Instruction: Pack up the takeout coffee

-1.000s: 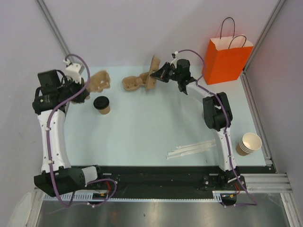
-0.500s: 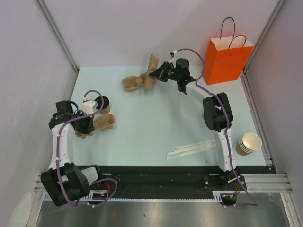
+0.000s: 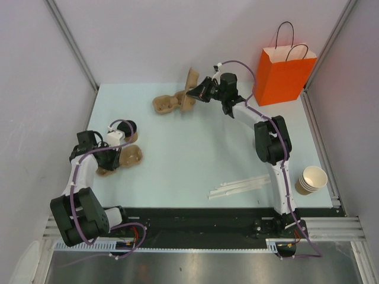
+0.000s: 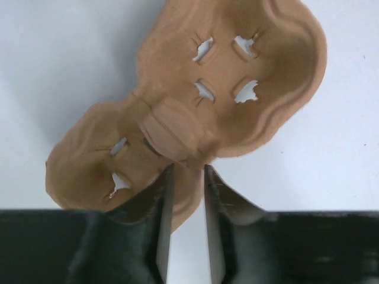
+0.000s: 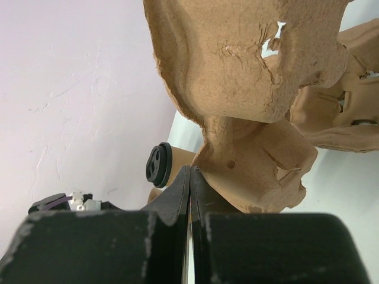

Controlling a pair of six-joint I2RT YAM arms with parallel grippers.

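A: One takeout coffee [image 3: 128,128], black lid on, upright on the desk [image 3: 195,154], left-middle of the top view. Nothing grips it.

B: Closest thing?

A: Two-cup carrier [image 3: 125,157], brown pulp, lying flat just below the cup in that view. Can't tell if they touch.

B: Left end effector [image 3: 111,158]?

A: Low over that carrier's edge. In the wrist view the left end effector [image 4: 188,171] has its fingers [image 4: 163,219] a narrow gap apart, with the carrier [image 4: 195,106] rim right at the tips and bare desk showing between them lower down. Not pinching, as far as I can see.

B: Right side?

A: Right end effector [image 3: 198,92] sits top-middle, well apart from the coffee. Fingers pressed together on the long edge of a raised carrier [image 3: 192,81], which stands up on end, tilted. Wrist view confirms it: right end effector [image 5: 190,171] clamped on the raised carrier [image 5: 237,59]. The coffee's lid [image 5: 159,164] is small in the background.

B: More?

A: Third carrier [image 3: 169,103] lies flat, just left of the raised one. Orange bag [image 3: 284,74] with handles stands upper right. Stacked paper cups [image 3: 311,179] lie lower right, white sticks [image 3: 240,187] bottom-middle.
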